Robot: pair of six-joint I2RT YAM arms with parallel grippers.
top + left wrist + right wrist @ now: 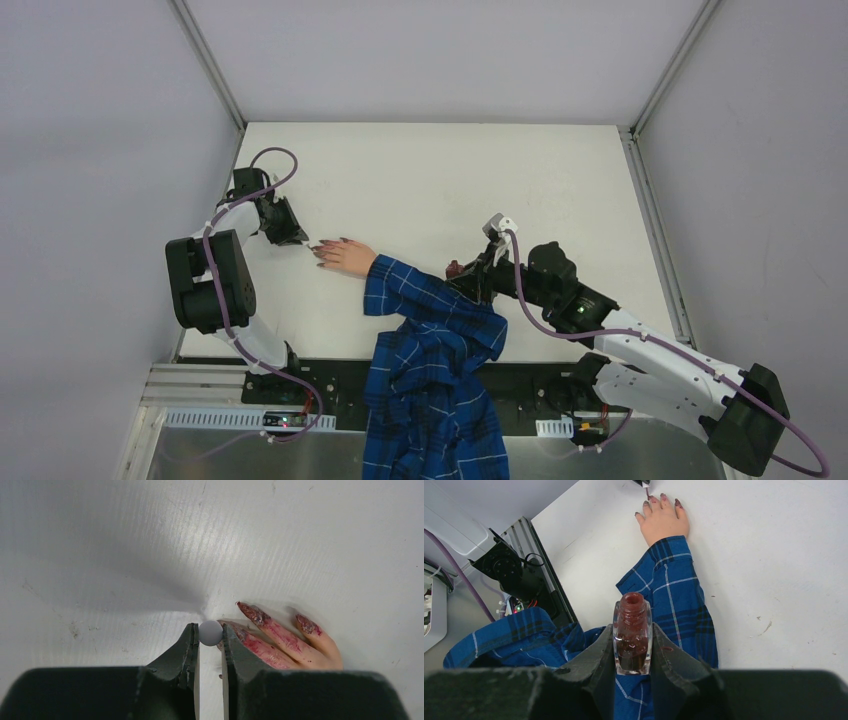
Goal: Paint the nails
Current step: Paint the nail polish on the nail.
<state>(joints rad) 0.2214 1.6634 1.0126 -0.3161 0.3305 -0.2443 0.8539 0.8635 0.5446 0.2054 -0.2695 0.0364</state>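
Nail-painting station: smear and spill hazards.
Nails (pixel 252 613), dark red, tipping pale hand (pixel 346 257) flat on counter (pixel 450 170); smeared past the edges onto skin. Left fingers (pixel 210 640) pinched narrow on white brush cap (pixel 210 631), just beside the hand's nails; liable to daub more skin or the counter on any drift or heavy press. Right fingers (pixel 632 647) clamped on uncapped polish bottle (pixel 632 625), behind the hand's plaid sleeve (pixel 674 590); liable to spill onto cloth if tilted.

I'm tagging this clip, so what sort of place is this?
Probably a robot lab test cell: white table walled by grey panels, left arm and right arm, a hand in a plaid sleeve.
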